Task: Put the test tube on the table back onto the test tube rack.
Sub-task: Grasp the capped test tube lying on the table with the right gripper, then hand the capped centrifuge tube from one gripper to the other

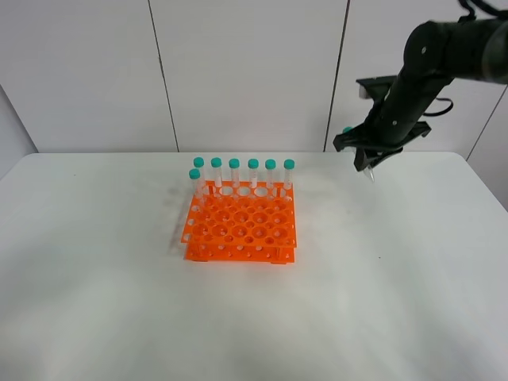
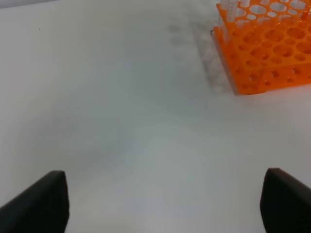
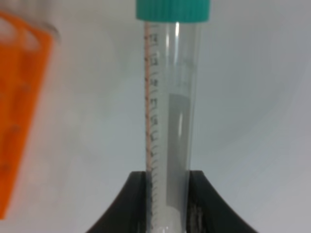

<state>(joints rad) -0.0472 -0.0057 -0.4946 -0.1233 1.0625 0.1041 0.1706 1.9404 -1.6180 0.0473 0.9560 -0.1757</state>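
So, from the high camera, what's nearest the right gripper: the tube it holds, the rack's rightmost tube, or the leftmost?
1. Held tube, inside the right gripper.
2. Rightmost tube, right end of the rack.
3. Leftmost tube, far left end.

The counter [image 1: 119, 309] is viewed from high in front, facing the back wall [image 1: 246, 71], with the rack [image 1: 240, 226] at mid-distance. The left wrist view is aimed low across the counter, a rack corner being shared. The right wrist view is set very near the tube [image 3: 170, 121], a blurred rack edge being shared.
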